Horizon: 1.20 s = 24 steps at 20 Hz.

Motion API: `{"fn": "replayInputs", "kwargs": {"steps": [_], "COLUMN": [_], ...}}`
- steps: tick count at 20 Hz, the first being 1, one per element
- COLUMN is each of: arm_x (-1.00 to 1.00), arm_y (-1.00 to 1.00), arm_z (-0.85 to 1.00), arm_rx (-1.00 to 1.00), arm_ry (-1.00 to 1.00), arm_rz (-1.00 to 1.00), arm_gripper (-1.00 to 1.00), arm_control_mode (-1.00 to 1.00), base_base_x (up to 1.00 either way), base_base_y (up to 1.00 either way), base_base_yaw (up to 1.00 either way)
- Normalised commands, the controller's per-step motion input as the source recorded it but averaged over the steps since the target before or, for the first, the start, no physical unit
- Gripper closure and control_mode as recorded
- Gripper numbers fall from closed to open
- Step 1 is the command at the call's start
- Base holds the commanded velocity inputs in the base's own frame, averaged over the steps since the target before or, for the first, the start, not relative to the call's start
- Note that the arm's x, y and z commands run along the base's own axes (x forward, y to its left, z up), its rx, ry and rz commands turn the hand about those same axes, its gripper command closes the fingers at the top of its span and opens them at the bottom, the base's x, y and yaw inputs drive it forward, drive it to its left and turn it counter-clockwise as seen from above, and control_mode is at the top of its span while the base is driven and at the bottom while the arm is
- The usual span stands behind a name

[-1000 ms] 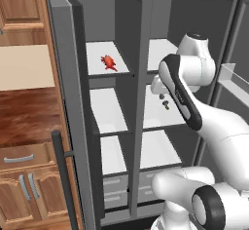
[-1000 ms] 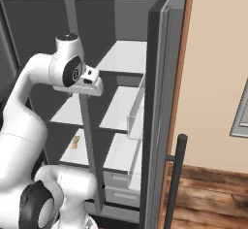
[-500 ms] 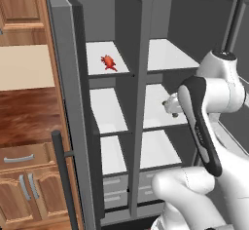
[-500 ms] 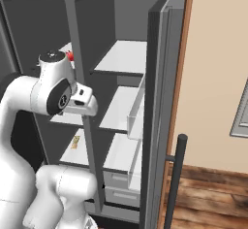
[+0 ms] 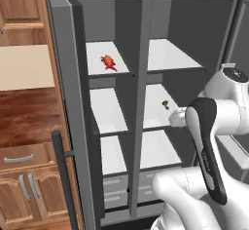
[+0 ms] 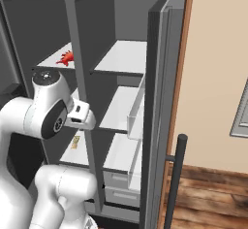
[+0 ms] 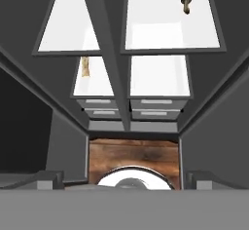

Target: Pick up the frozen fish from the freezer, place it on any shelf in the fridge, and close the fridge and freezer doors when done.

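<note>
Both doors open, fish waiting on the freezer's top shelf.

The freezer [image 5: 109,126] is the narrow left bay, the fridge [image 5: 170,107] the wider right. The frozen fish [image 5: 109,62] lies up and left of my wrist, long axis front-to-back. My tool's fingers [image 7: 46,179] stand wide apart, holding nothing.

**Count of what the open unit holds**

One frozen fish [image 5: 109,62] on the top left shelf. One small dark item [image 5: 166,104] on the middle right shelf. One tan item [image 7: 85,66] lower left. Two doors stand open: the left door [image 5: 68,107] and the right door [image 6: 162,102].
</note>
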Motion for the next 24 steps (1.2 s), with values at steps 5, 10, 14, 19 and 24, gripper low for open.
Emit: {"fn": "replayInputs", "kwargs": {"steps": [5, 10, 14, 19, 24], "arm_x": [0.0, 0.01, 0.07, -0.01, -0.02], "arm_y": [0.41, 0.42, 0.23, -0.8, -0.61], "arm_z": [0.0, 0.0, 0.0, 0.0, 0.0], "arm_rx": [0.0, 0.0, 0.0, 0.0, 0.0], "arm_ry": [0.0, 0.0, 0.0, -0.1, -0.03], "arm_rz": [0.0, 0.0, 0.0, 0.0, 0.0], "arm_gripper": [-1.0, -1.0, -1.0, -1.0, -1.0], "arm_control_mode": [-1.0, -1.0, -1.0, -1.0, -1.0], "base_base_x": [0.0, 0.0, 0.0, 0.0, 0.0], "base_base_y": [0.0, 0.0, 0.0, 0.0, 0.0], "base_base_yaw": [0.0, 0.0, 0.0, 0.0, 0.0]}}
